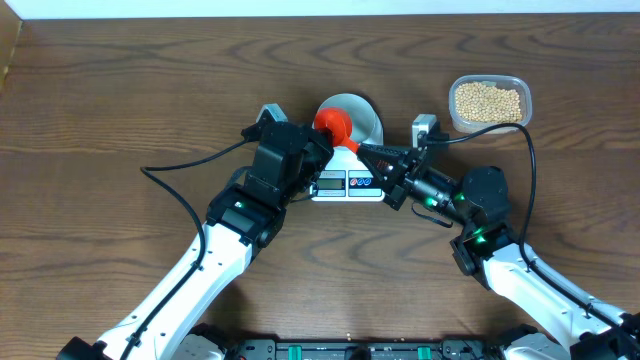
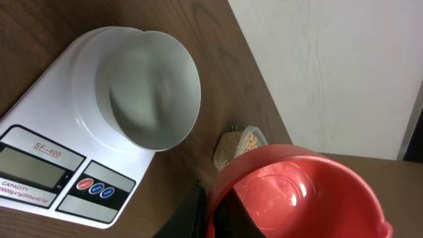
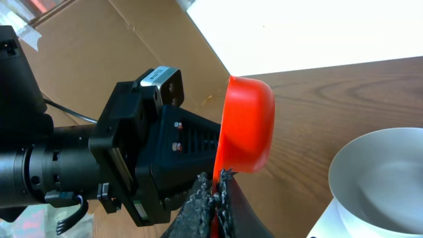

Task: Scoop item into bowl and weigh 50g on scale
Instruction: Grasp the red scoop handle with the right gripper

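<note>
The small pale blue-white round bowl (image 1: 368,118) sits on the flat white digital scale (image 1: 345,183), at 12 o'clock from both claws. The left claw (image 1: 322,150) and right claw (image 1: 363,150) each pinch the red plastic scoop (image 1: 333,124) at the bowl's 9 o'clock edge. Tan-yellow beans (image 1: 488,101) lie in a clear plastic tub (image 1: 526,100) at 2 o'clock on the wooden bench (image 1: 120,100).

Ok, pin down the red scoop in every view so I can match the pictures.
Overhead: the red scoop is at top centre, overlapping the left side of the bowl.
Left wrist: bottom right, large, its hollow facing the camera.
Right wrist: centre, seen side-on.
Shared landmark: the bowl, upper left in left wrist, lower right in right wrist.
</note>
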You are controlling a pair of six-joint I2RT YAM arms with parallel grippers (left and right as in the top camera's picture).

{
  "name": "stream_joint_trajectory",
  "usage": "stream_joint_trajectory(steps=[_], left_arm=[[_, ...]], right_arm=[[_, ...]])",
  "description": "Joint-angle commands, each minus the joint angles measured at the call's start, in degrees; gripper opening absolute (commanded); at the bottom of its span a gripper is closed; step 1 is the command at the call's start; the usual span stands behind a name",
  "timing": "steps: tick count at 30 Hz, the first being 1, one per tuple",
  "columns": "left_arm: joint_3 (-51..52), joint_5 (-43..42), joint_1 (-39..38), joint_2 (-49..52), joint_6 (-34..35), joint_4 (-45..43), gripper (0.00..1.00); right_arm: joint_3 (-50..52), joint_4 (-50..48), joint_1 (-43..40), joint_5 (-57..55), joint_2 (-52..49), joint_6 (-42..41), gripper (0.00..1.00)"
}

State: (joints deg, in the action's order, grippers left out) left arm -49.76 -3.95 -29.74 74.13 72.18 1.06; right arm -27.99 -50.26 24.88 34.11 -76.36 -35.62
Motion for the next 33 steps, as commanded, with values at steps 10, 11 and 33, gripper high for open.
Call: stream_joint_trajectory(steps=[10,11,33], left_arm=[[-0.8,-0.1,-0.5,0.0,-0.5,0.2,0.07],[-0.8,0.1,-0.5,0.0,-0.5,0.2,0.07],[-0.8,0.1,-0.5,0.0,-0.5,-0.3,0.07]], right_arm=[[-0.6,-0.2,0.3,0.5,-0.2,-0.1,0.01],[-0.6,-0.1,0.3,0.5,-0.2,-0.1,0.01],[-0.6,0.9,0.3,1.5,-0.2,1.3,0.01]])
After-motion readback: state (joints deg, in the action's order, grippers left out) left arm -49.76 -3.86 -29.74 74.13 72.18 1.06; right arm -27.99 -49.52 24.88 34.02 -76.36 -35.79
